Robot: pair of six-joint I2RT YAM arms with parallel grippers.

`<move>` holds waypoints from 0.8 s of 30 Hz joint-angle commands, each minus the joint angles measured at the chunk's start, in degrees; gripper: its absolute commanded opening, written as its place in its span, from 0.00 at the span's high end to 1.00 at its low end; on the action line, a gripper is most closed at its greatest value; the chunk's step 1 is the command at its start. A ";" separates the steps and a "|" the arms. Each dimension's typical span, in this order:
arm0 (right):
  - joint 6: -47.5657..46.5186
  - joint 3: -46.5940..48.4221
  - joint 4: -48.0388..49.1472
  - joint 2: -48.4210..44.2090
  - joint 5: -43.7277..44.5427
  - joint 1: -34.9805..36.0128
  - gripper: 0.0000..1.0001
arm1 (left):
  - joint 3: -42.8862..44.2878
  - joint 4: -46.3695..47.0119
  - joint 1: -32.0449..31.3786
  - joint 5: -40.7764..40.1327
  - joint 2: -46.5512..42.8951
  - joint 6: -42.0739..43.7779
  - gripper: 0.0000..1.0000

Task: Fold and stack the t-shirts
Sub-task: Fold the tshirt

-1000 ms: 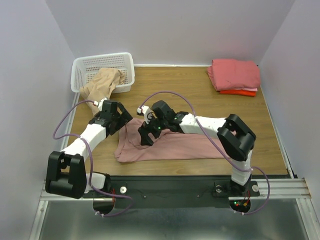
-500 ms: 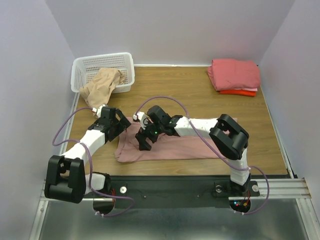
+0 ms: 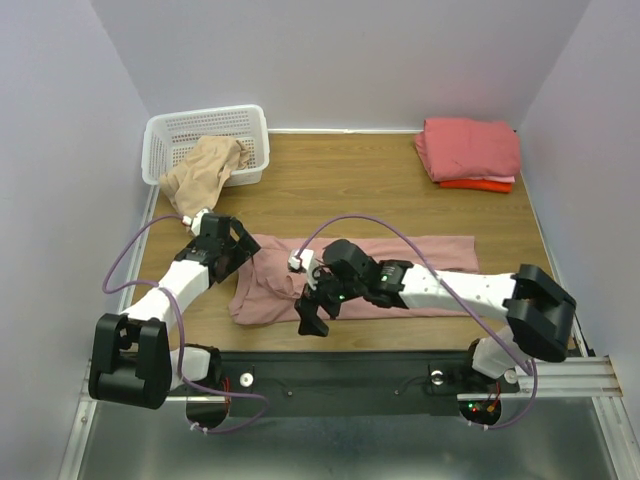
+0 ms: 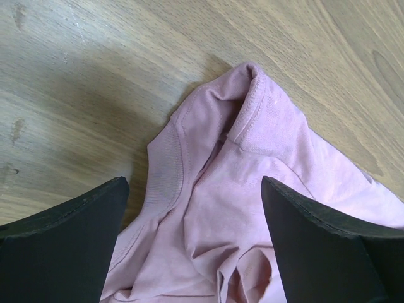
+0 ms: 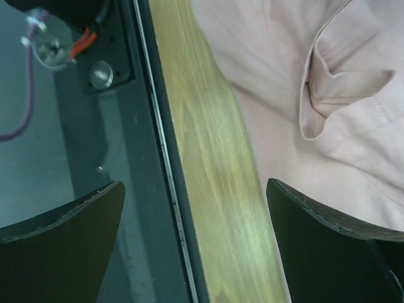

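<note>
A dusty-pink t-shirt (image 3: 400,285) lies crumpled and spread along the near part of the wooden table. My left gripper (image 3: 232,250) is open just above its left end; the left wrist view shows ribbed hem and folds of the shirt (image 4: 252,183) between the open fingers (image 4: 76,221). My right gripper (image 3: 312,316) is open and empty at the shirt's near edge by the table's front edge; its wrist view shows the shirt (image 5: 328,95) to the right of bare wood. A beige t-shirt (image 3: 205,170) hangs out of the basket. Folded salmon-pink (image 3: 468,145) and orange-red (image 3: 478,185) shirts are stacked at the back right.
A white lattice basket (image 3: 175,130) stands at the back left. The black mounting rail (image 3: 360,365) runs along the table's front edge and shows in the right wrist view (image 5: 120,158). White walls close in the left, back and right sides.
My right gripper has moved from the shirt's middle-left down to its near edge, and the arm has swung low and right. More of the shirt's far edge now shows. The left gripper has barely moved.
</note>
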 commanded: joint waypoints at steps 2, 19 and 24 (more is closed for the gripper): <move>5.03 -1.01 1.86 -8.34 12.05 0.44 0.00 | 0.88 -1.77 0.35 -0.82 -3.37 0.09 0.02; -7.62 27.20 -2.97 22.41 14.36 0.18 0.00 | -3.08 -10.12 0.44 -5.39 -15.42 -5.88 0.02; -7.01 28.96 -3.76 27.07 16.45 0.18 0.00 | -3.43 -12.23 0.44 -8.38 -15.07 -6.76 0.02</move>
